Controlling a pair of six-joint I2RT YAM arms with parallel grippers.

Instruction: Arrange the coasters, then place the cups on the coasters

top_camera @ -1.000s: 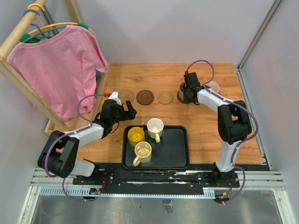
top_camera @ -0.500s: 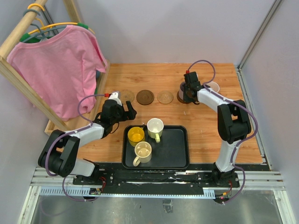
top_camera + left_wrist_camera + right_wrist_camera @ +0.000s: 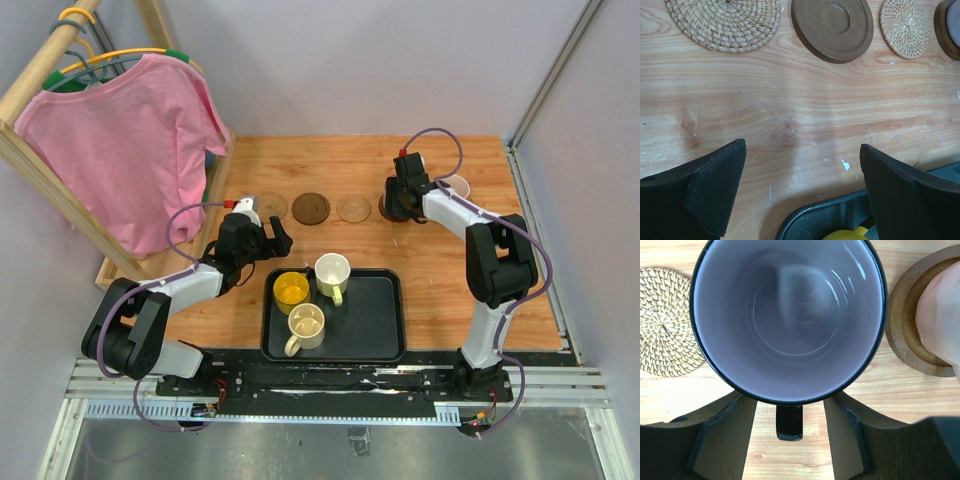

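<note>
nearest me the black tray [image 3: 375,320] holds the yellow cup [image 3: 291,289], cream cup [image 3: 306,322] and whitish-green cup [image 3: 332,270]; my left end effector [image 3: 802,145] hangs just past it over bare desk [image 3: 815,100], fingers wide apart, holding nothing. in the far row the greyish-purple cup [image 3: 790,315] sits on a dark coaster [image 3: 938,20], right end effector [image 3: 790,412] fingers apart either side of its handle, not touching. risk i see: backing out crooked snags the handle and drags the cup off, or knocks the pink cup [image 3: 940,320] just beside.

Greyish-purple cup [image 3: 790,315] with black rim, tan woven coaster [image 3: 662,335], pale pink cup [image 3: 940,320], yellow cup [image 3: 291,291], black tray [image 3: 372,312]
</note>
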